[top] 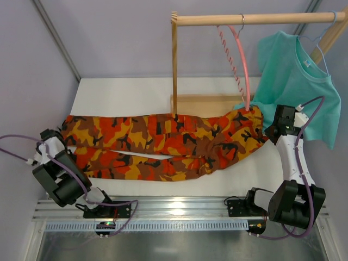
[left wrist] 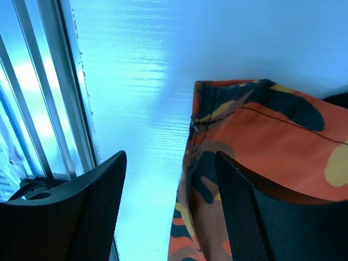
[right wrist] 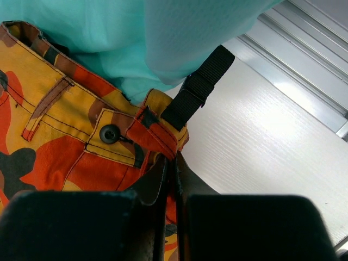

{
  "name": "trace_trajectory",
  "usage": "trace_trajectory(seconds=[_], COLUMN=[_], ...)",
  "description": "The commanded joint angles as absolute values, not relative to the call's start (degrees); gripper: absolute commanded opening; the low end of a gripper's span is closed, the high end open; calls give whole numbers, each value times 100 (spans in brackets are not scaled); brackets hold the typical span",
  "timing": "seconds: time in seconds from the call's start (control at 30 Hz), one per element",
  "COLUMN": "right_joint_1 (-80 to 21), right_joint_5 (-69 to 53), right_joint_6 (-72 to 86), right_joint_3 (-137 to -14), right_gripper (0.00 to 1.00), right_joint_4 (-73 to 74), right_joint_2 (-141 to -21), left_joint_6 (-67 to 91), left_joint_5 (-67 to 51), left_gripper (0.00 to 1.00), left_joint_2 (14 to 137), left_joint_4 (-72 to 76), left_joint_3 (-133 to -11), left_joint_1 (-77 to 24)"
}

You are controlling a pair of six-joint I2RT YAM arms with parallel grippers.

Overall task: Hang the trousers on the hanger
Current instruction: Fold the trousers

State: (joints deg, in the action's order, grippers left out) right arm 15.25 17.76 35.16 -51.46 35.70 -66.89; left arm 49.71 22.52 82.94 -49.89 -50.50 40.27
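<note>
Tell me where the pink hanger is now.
In the top view, the hanger hangs from the wooden rail, right of centre, between the rack's post and the teal T-shirt.

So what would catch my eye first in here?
The loud orange camouflage trousers sprawled across the white table. At their waist end on the right, the right arm's fingers pinch the waistband, beside a teal T-shirt and a pink hanger hanging from the wooden rail.
</note>
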Motion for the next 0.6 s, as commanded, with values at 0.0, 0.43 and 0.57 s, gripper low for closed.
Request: trace_trajectory(seconds=[0.0,0.43,0.57], right_joint_1=[1547,1556,1556], right_joint_5=[1714,1863,1933], right_joint_6=[3401,3208,3182], right_joint_3=[-5142,-5335,-5431], right_gripper=[4,4,4], right_joint_4=[3261,3463,3489], right_joint_2=[-6671,-6732,-6759], left_joint_6=[4825,4904,5106], left_joint_5=[2250,1793,1994], left_gripper=[67,0,0], left_joint_2=[8393,8641,8008], left_joint_4=[-4817,-4781,-5027], left_joint_3=[-4922,-5335,-5563], left_joint_1=[4157,4402,4412])
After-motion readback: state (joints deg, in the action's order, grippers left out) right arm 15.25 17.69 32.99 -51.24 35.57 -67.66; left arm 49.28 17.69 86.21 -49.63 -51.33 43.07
